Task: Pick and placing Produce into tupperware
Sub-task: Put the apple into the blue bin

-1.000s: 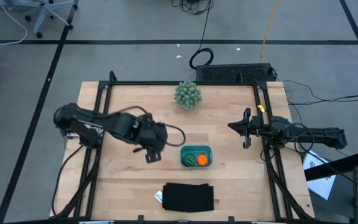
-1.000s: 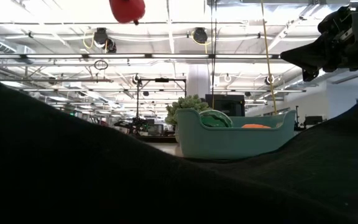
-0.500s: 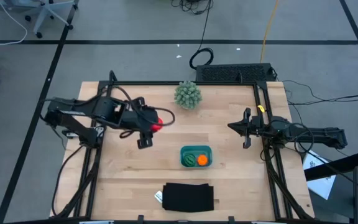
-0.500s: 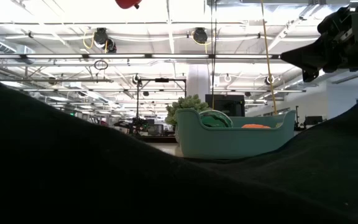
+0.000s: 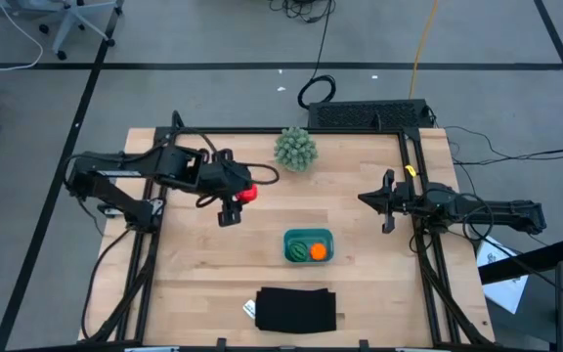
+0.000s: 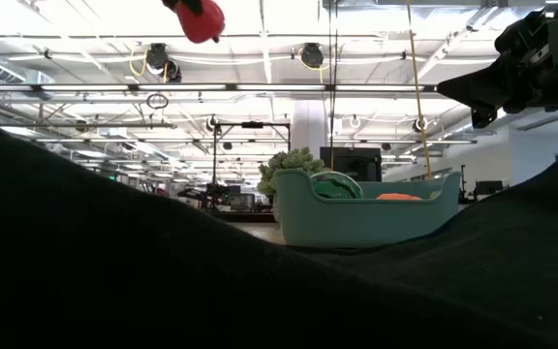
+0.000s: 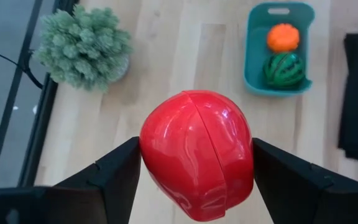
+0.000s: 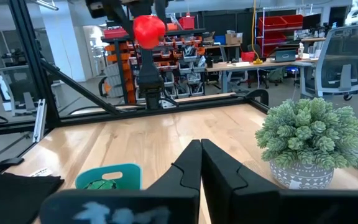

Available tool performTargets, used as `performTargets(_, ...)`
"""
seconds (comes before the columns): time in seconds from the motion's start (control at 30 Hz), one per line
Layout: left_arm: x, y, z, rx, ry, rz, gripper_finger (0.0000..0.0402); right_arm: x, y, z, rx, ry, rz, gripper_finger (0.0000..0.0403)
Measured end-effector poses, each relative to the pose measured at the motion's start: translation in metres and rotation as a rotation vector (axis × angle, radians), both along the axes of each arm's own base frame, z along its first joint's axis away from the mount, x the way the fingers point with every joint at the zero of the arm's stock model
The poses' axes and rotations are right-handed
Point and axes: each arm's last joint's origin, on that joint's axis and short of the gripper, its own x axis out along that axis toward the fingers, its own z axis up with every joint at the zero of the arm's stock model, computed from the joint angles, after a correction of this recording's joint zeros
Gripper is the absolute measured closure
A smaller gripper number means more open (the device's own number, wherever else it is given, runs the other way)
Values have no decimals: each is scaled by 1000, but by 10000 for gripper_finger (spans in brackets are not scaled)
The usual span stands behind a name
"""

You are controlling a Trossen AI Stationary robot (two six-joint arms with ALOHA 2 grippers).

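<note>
The red tomato-like ball [image 7: 196, 152] sits between the fingers of my left gripper [image 5: 245, 193], high above the table's left-middle; it also shows in the low view [image 6: 201, 17] and the right wrist view [image 8: 149, 30]. The teal tupperware [image 5: 309, 245] stands on the table to the right and nearer. It holds the green striped melon ball [image 7: 284, 68] and the orange ball [image 7: 283, 37]. My right gripper [image 5: 387, 202] waits shut at the table's right side, its fingers [image 8: 202, 165] together and touching nothing. My left gripper pinches the red ball between its two fingers, one finger [image 7: 120, 171] on each opposite side of the ball's round body [image 7: 160, 155]. The arm reaches in from the table's left. The ball is lifted clear, well above the tabletop.
A spiky pale-green potted plant [image 5: 295, 149] stands near the far edge. A flat black rectangle [image 5: 296, 308] lies at the near edge and fills the foreground of the low view. Bare wood lies between the left gripper and the tupperware. Black frame rails run along both table sides.
My left gripper, carrying the red ball, has moved from beside the tupperware's left side toward the far edge. In the low view the ball rose, then came down a little. The right arm has kept still.
</note>
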Motion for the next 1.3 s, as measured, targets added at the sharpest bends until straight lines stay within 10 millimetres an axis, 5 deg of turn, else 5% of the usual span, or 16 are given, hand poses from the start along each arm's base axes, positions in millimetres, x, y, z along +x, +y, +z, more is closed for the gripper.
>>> performTargets(0.5, 3, 33, -33, -72, -91, -89, 128, 0, 0, 0, -3, -1, -4, 403)
performTargets(0.83, 12, 31, -56, -132, -181, -196, 128, 1, -2, -1, -7, 16, -48, 403)
performTargets(1.3, 27, 25, -59, -201, -382, -321, 128, 2, -2, -1, -4, 12, -53, 403)
